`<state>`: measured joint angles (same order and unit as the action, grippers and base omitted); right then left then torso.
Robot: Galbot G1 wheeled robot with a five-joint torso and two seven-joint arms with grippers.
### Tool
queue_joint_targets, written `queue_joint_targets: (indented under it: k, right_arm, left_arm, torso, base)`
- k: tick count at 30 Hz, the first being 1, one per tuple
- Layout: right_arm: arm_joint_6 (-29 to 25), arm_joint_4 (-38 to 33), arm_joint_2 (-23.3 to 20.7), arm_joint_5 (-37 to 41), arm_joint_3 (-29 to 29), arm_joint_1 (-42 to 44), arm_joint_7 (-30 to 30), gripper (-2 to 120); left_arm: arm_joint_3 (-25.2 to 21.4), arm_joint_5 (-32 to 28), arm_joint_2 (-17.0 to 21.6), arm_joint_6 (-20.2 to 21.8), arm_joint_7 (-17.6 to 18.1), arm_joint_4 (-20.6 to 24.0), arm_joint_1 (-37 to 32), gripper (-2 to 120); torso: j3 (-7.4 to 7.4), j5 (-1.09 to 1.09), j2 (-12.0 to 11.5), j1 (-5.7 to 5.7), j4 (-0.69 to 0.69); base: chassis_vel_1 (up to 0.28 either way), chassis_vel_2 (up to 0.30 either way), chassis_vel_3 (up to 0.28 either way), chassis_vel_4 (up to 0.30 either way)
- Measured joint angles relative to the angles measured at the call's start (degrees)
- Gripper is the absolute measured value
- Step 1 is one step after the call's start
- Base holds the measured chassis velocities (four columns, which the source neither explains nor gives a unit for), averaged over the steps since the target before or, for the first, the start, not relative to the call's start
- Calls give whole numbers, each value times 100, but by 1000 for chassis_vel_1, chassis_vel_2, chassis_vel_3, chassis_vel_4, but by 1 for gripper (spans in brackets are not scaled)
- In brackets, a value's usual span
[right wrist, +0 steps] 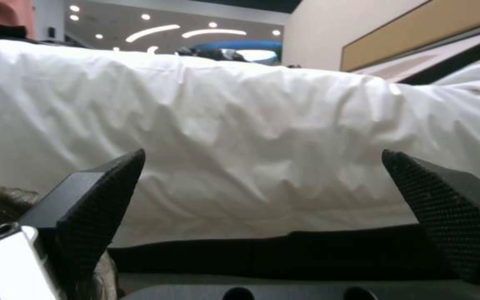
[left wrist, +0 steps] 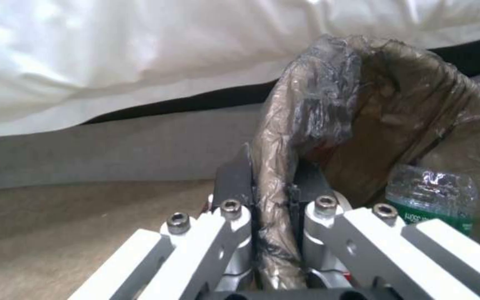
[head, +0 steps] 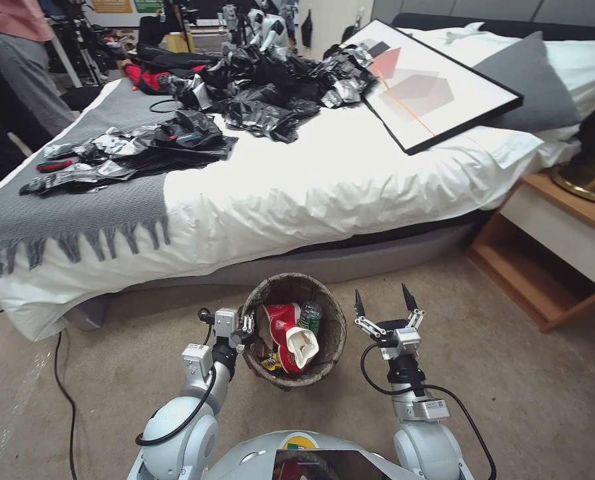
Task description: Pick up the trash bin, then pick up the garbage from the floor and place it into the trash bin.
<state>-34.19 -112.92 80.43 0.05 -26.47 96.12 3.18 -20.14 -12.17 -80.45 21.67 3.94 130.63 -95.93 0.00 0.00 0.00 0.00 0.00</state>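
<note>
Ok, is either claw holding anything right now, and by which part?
The left claw is clamped on the trash bin at its bag-lined rim, on the robot's left side. The right claw is open and holds nothing, beside the bin.

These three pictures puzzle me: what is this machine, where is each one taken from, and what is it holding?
It is a wheeled robot with two arms, each ending in a gripper. The wide picture comes from a camera on its head, looking down at the carpet in front of a bed. The other two come from small cameras on its wrists.

The left gripper has its jaws shut on the lined rim of a trash bin; the left wrist picture shows that pinch up close. Inside the bin lie red-and-white paper cups and a small green bottle.

The right gripper is beside the bin, jaws open and holding nothing; its wrist camera looks between them at the bed's white sheet.

On the bed lie crumpled black plastic sheets, a grey blanket and a framed picture.
</note>
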Motion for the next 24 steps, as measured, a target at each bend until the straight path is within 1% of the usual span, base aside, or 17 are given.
queue_joint_targets:
  k: [6, 14, 18, 24]
  right_arm:
    - [3, -1, -17, 0, 0, 3, -1, 100]
    - [3, -2, -23, -9, -4, 6, -4, 100]
    - [2, -2, -31, -10, -9, 11, -3, 100]
    - [3, -8, -37, -10, -14, -3, 1, 100]
  left_arm:
    - [0, 2, -1, 2, 0, 13, -5, 6]
    - [-6, 13, 2, 4, 2, 30, -6, 6]
    - [-10, 13, 3, 5, 2, 30, -4, 6]
    - [5, 10, 4, -8, -12, 23, 0, 6]
  torso:
    - [0, 0, 0, 0, 0]
    - [0, 0, 0, 0, 2]
    - [0, 0, 0, 0, -1]
    - [0, 0, 0, 0, 2]
  base:
    - [99, 90, 90, 104]
    - [124, 132, 117, 121]
    - [121, 137, 133, 121]
    - [110, 108, 119, 126]
